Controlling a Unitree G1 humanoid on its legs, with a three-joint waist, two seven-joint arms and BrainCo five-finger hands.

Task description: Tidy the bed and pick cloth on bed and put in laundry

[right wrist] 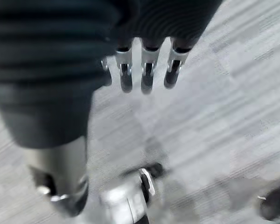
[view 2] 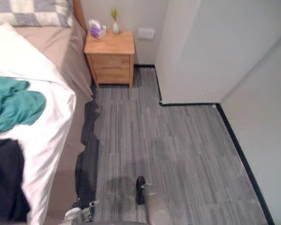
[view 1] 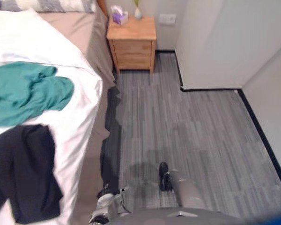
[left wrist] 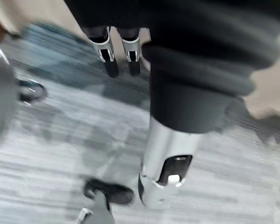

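Bed [view 1: 84, 28] fills the 9 o'clock side of the eye views, its tan sheet bare toward 11 o'clock and its tan side hanging down to the floor [view 1: 187, 131]. The grey striped floor runs from 6 o'clock up to 12, and a pale wall [view 1: 215, 37] with a black skirting closes it in from 1 to 4 o'clock. A white cover [view 1: 28, 37] lies over most of the bed and drapes over its near edge. On the cover, at 8 o'clock, lies a black cloth [view 1: 23, 168], crumpled and spread flat. Just beyond it, at 9 o'clock, lies a teal cloth [view 1: 28, 91], bunched, and the two nearly touch. A wooden nightstand [view 1: 131, 44] stands at 12 o'clock, just beside the head of the bed. A striped pillow [view 1: 47, 4] lies at 11 o'clock.

The left hand [left wrist: 107, 56] hangs low beside the bed's tan side, above the floor, with fingers straight and a little apart and the thumb out to one side; it holds and touches nothing. The right hand [right wrist: 147, 70] hangs over bare floor the same way, fingers straight and spread, empty.

On the nightstand stand a purple tissue box [view 1: 119, 18] and a small vase [view 1: 137, 13].
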